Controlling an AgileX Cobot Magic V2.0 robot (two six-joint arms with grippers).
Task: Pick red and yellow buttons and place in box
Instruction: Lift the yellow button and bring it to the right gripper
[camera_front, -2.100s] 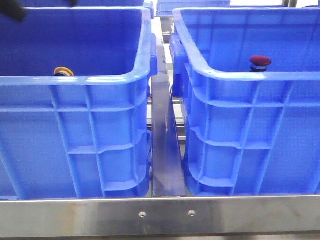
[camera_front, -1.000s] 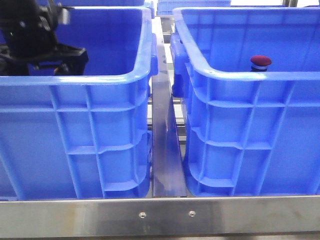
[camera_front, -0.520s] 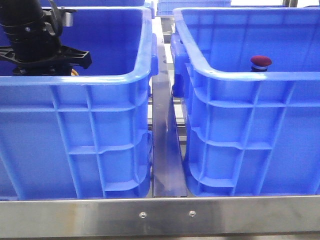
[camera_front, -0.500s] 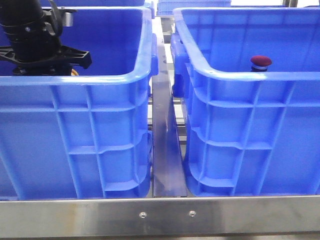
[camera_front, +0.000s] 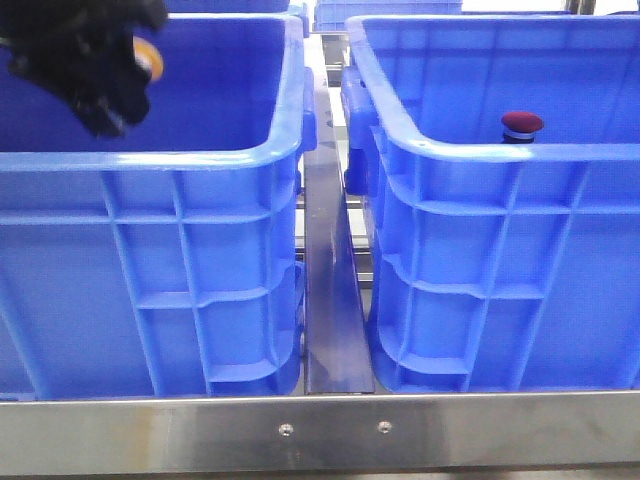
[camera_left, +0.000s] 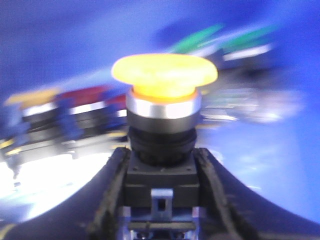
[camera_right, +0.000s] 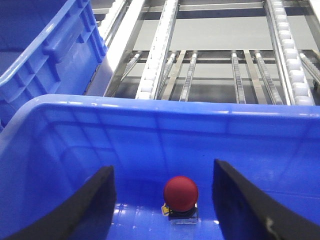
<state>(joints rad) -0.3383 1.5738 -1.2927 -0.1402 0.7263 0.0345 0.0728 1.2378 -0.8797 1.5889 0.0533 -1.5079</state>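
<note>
My left gripper is shut on the yellow button and holds it above the left blue crate; it is blurred by motion. In the left wrist view the yellow cap and silvery collar stand between my fingers, which clamp its dark base. The red button stands upright in the right blue crate. In the right wrist view the red button lies on the crate floor between my open right gripper's fingers, below them. The right gripper is not seen in the front view.
A metal rail runs between the two crates and a steel bar crosses the front. Roller conveyor tracks lie beyond the right crate. Another blue crate's wall shows beside it.
My left arm came down into the left crate, then rose with the yellow button, which is gone from the crate floor. The red button has not moved.
</note>
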